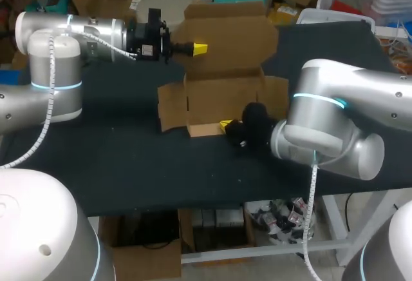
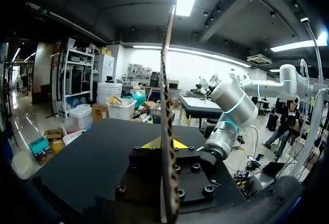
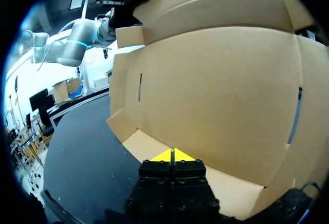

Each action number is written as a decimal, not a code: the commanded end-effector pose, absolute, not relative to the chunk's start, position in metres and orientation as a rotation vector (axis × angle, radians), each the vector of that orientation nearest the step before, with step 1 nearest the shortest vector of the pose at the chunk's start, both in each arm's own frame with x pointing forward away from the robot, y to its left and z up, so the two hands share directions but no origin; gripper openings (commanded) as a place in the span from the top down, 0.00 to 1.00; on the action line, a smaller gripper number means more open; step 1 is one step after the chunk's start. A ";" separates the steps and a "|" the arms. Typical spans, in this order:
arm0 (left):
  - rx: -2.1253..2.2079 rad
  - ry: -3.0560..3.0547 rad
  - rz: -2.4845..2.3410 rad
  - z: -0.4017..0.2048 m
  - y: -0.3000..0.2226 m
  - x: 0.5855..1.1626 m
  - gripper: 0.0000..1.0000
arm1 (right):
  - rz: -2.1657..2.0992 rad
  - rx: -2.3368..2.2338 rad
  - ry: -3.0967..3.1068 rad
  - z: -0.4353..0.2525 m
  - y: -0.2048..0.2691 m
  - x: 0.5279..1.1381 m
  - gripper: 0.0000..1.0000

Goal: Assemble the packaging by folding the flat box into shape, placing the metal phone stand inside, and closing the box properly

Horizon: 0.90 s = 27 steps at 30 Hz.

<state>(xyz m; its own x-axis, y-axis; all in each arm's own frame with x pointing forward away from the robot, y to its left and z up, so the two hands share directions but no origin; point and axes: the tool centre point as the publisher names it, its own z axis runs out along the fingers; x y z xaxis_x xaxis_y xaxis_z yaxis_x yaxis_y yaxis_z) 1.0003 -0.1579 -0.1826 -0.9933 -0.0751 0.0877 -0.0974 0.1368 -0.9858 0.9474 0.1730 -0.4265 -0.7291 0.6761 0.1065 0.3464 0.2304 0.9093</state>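
Brown corrugated cardboard box stands half-folded mid black counter. Left tool clamps its upright back panel edge-on. Right tool, tips closed together, sits at the flat front flap.

The cardboard box is standing half-folded on the black table, lid raised. The left gripper is pinching that lid's left edge; the right gripper is touching the box's front flap.

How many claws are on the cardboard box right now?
2. The left claw grips the upright back flap; the right claw, fingers together, sits at the low front flap.
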 end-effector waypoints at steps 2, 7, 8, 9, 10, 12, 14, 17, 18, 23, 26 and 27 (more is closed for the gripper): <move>0.173 -2.352 2.044 -0.183 -0.158 1.001 1.00 | 1.497 0.962 2.189 -0.441 0.174 0.943 1.00; 0.173 -2.352 2.044 -0.183 -0.158 1.001 1.00 | 1.495 0.967 2.186 -0.441 0.173 0.940 1.00; 0.173 -2.352 2.044 -0.183 -0.158 1.001 1.00 | 1.494 0.967 2.186 -0.441 0.173 0.940 1.00; 0.173 -2.352 2.044 -0.183 -0.158 1.001 1.00 | 1.493 0.968 2.187 -0.442 0.173 0.940 1.00; 0.173 -2.352 2.044 -0.183 -0.158 1.001 1.00 | 1.493 0.969 2.188 -0.442 0.173 0.940 1.00; 0.173 -2.352 2.044 -0.183 -0.158 1.001 1.00 | 1.490 0.973 2.191 -0.444 0.173 0.940 1.00; 0.173 -2.352 2.044 -0.183 -0.158 1.001 1.00 | 1.487 0.979 2.193 -0.446 0.173 0.941 1.00; 0.173 -2.352 2.044 -0.183 -0.158 1.001 1.00 | 1.483 0.987 2.193 -0.447 0.173 0.940 1.00; 0.173 -2.352 2.044 -0.183 -0.158 1.001 1.00 | 1.479 0.995 2.190 -0.447 0.173 0.940 1.00; 0.173 -2.352 2.044 -0.183 -0.158 1.001 1.00 | 1.475 0.999 2.188 -0.447 0.173 0.940 1.00; 0.173 -2.352 2.044 -0.183 -0.158 1.001 1.00 | 1.475 0.999 2.188 -0.447 0.173 0.940 1.00; 0.173 -2.352 2.044 -0.183 -0.158 1.001 1.00 | 1.475 0.999 2.188 -0.447 0.173 0.940 1.00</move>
<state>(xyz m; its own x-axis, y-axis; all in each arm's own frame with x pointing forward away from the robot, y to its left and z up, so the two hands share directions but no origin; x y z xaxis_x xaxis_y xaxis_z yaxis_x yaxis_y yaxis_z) 1.0004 -0.1573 -0.1823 -0.9933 -0.0752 0.0878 -0.0975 0.1366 -0.9858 0.9435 0.1698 -0.4288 -0.7120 0.6919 0.1196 0.3740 0.2296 0.8985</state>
